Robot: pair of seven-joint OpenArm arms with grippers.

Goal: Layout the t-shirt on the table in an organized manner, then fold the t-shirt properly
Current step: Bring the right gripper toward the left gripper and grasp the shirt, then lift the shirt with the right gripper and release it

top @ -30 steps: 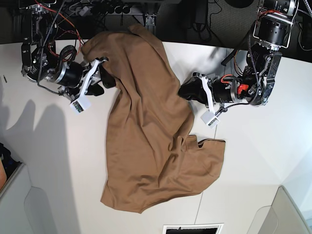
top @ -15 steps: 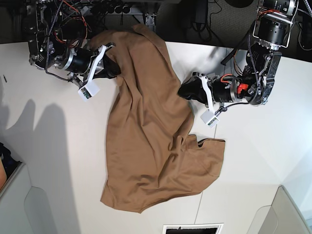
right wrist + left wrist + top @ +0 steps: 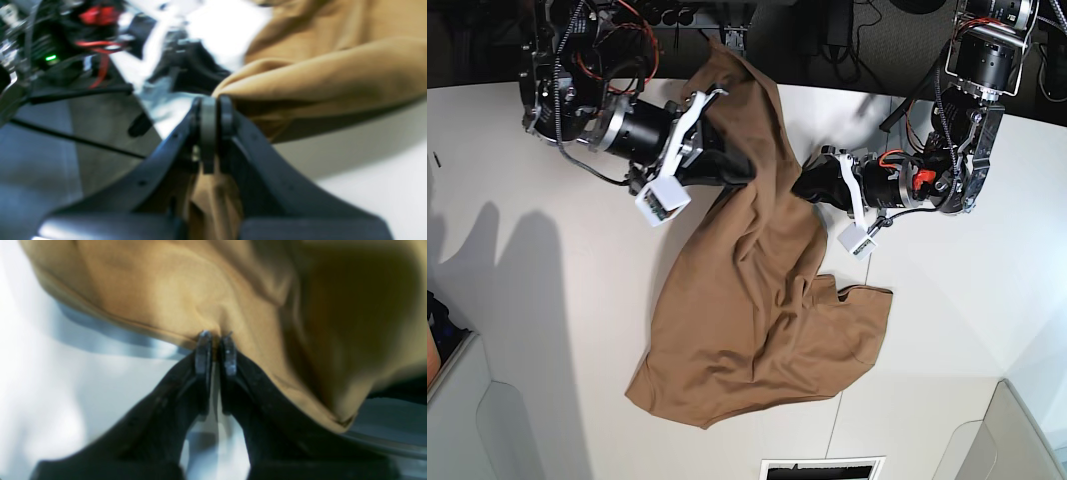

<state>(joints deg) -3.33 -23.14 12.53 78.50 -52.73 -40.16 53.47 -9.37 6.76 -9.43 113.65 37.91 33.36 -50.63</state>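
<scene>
The tan t-shirt [image 3: 747, 300] lies crumpled in a long diagonal heap on the white table [image 3: 547, 300], its upper part lifted and bunched. At the left of the base view, my right gripper [image 3: 739, 170] is shut on a fold of the shirt's upper left edge. The right wrist view shows the right gripper [image 3: 213, 103] pinching that thick fold of t-shirt [image 3: 317, 76]. My left gripper [image 3: 799, 187] holds the shirt's right edge from the other side. Up close, the left gripper [image 3: 216, 340] is shut on the hem of the t-shirt [image 3: 186, 296].
Cables and dark equipment [image 3: 827, 30] run along the table's far edge. A black rectangular opening [image 3: 822, 470] sits at the near edge. Grey panels stand at the bottom left [image 3: 467, 420] and bottom right [image 3: 1017, 440] corners.
My right gripper has shut on the shirt's upper left edge and carried it rightward toward the middle, bunching the upper cloth. The left arm has stayed put, still holding.
</scene>
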